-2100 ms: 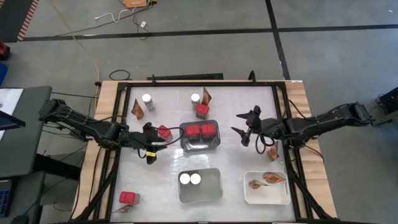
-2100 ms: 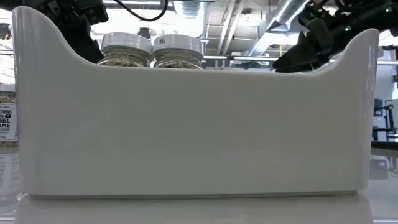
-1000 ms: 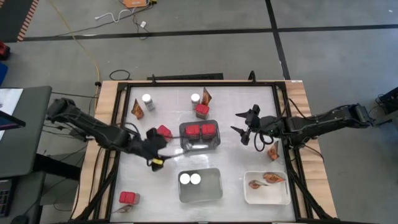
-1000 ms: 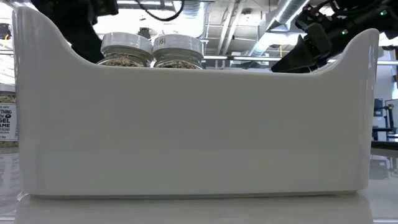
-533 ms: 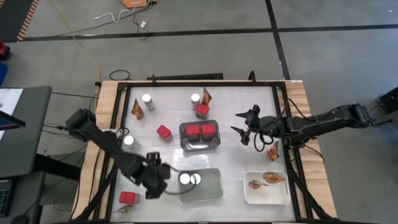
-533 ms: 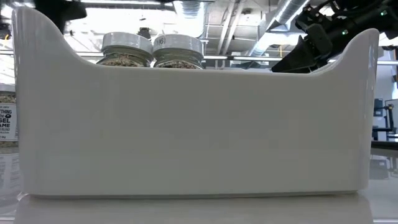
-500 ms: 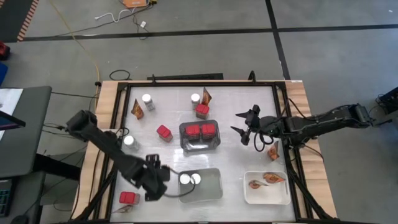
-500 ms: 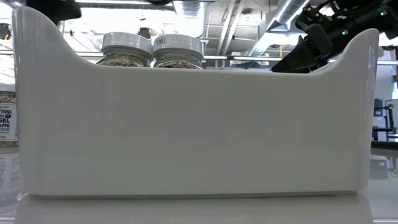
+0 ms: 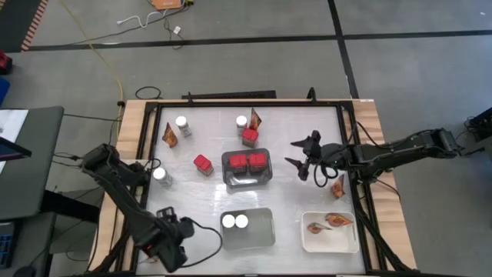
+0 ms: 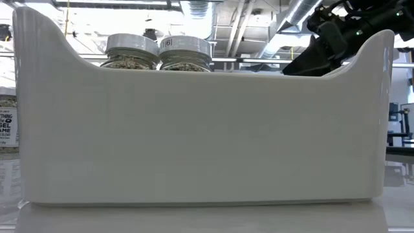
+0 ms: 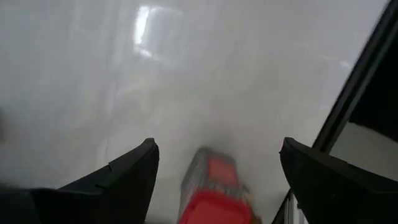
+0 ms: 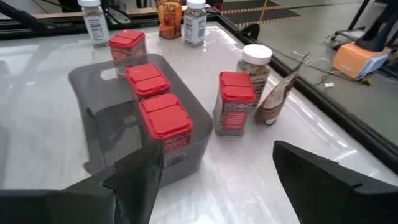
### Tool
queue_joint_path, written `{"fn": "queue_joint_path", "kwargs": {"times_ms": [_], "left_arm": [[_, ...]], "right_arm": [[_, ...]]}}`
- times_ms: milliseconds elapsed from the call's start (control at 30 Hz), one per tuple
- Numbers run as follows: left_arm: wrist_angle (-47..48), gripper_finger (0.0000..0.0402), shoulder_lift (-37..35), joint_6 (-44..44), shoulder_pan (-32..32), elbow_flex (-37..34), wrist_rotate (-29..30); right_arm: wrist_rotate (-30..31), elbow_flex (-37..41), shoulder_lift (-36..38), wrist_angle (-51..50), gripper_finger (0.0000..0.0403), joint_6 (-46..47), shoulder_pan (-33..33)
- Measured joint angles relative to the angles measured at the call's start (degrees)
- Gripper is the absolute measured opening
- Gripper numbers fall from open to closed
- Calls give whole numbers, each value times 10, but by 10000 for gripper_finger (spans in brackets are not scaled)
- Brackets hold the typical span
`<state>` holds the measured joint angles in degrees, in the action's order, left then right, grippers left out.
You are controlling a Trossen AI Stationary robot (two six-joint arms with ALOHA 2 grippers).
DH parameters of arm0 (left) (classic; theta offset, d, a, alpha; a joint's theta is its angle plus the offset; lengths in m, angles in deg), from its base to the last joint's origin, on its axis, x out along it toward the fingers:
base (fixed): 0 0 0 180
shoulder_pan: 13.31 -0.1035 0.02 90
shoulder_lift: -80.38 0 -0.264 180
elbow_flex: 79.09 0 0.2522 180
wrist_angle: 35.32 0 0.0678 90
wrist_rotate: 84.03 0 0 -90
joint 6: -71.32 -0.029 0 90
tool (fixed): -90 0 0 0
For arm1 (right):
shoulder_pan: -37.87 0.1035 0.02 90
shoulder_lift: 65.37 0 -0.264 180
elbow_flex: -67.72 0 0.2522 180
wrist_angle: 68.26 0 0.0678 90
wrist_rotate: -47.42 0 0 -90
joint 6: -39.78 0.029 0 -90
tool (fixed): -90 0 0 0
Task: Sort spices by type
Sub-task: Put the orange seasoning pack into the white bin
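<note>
My left gripper hangs open over the table's near left corner. A red container stands on the table between its two fingers, apart from both. My right gripper hovers open to the right of the grey tray, which holds two red containers. Two more red containers, three white-lidded jars and orange-brown packets stand loose on the table. The near white tray holds two jars. The right white tray holds two packets.
A black frame borders the table on all sides, and its rail runs close beside my left gripper. In the low view the near white tray's wall hides most of the table. Bare table lies between the trays.
My left arm has swung from beside the grey tray toward the table's near edge and left corner, ending over the red container there. A jar at mid left that the arm covered now shows. The loose red container by the grey tray has stayed put.
</note>
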<state>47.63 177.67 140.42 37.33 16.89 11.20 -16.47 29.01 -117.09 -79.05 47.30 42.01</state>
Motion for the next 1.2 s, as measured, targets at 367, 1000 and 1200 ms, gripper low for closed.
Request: {"fn": "queue_joint_path", "kwargs": {"times_ms": [367, 1000, 1200], "left_arm": [[149, 319, -3, 71, 61, 37, -79], [65, 319, -33, 364, 159, 76, -50], [50, 316, 9, 329, 159, 76, -51]], "right_arm": [[-8, 0, 0, -24, 330, 42, 0], [-8, 0, 0, -42, 330, 66, 45], [-8, 0, 0, -42, 330, 65, 44]]}}
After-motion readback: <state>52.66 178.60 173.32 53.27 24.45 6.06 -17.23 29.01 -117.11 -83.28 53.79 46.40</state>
